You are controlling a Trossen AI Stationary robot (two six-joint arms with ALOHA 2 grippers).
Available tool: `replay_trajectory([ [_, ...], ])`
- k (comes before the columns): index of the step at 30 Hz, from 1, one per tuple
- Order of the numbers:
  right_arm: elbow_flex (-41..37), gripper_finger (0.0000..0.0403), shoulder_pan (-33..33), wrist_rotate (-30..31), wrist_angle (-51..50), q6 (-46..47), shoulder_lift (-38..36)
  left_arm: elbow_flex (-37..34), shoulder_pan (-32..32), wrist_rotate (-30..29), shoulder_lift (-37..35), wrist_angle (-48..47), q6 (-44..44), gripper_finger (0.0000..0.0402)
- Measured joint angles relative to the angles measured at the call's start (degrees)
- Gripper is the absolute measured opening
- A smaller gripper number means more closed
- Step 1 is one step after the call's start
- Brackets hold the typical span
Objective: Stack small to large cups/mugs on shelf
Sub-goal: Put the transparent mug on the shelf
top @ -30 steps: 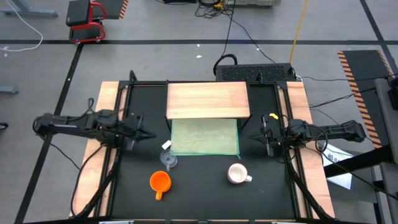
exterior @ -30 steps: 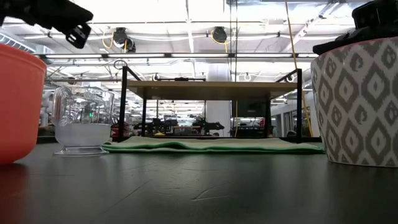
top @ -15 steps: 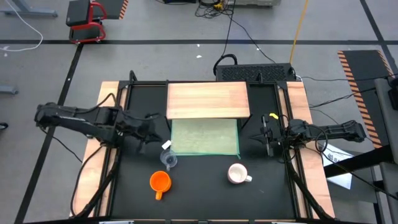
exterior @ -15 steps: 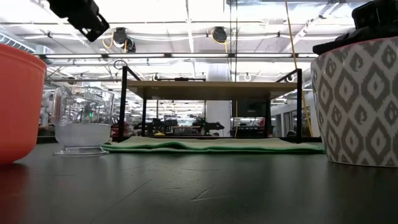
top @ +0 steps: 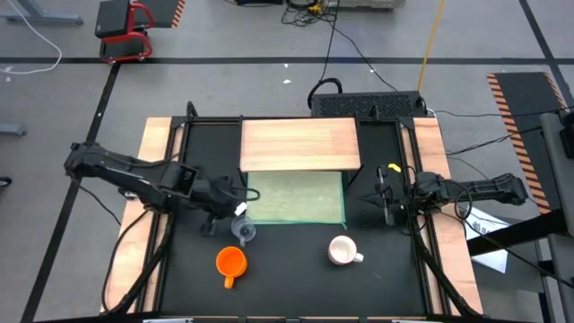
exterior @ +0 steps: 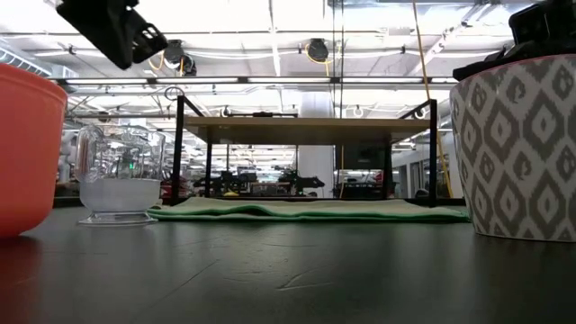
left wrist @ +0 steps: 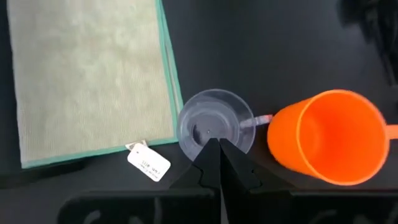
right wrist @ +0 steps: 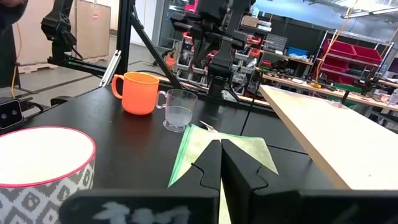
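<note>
Three vessels were counted, all upright on the black table [top: 296, 278]. Nearest the front edge, one orange mug [top: 230, 261] was seen with handle toward the front, and one white mug [top: 341, 250] with handle toward the right. One clear cup [top: 242, 231] stood just behind. The left gripper [top: 235, 196] was held above it, fingers closed, empty. One shelf [top: 300, 144] lay farthest, long axis left-right. The right gripper [top: 380, 196] was parked at the right, fingers together, empty.

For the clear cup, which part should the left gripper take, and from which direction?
Probably the rim wall of the clear cup, from straight above. It stands upright and open-mouthed beside the green mat, and the left gripper hangs over it. One finger inside, one outside, on the side away from its handle and the orange mug.
</note>
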Motion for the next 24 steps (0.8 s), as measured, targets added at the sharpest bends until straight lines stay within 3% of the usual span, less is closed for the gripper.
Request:
replay_trajectory([
  [11, 0.0, 0.0, 0.0, 0.0, 0.0, 0.0, 0.0, 11.9, 0.4, 0.2, 12.3, -8.3, 7.9, 0.0],
  [19, 0.0, 0.0, 0.0, 0.0, -0.5, 0.0, 0.0, 13.2, 4.6, 0.8, 13.6, -8.1, 10.8, 0.0],
  [24, 0.0, 0.0, 0.0, 0.0, -1.0, 0.1, 0.0, 13.2, 6.9, 5.6, 13.6, -8.1, 10.4, 0.0015],
])
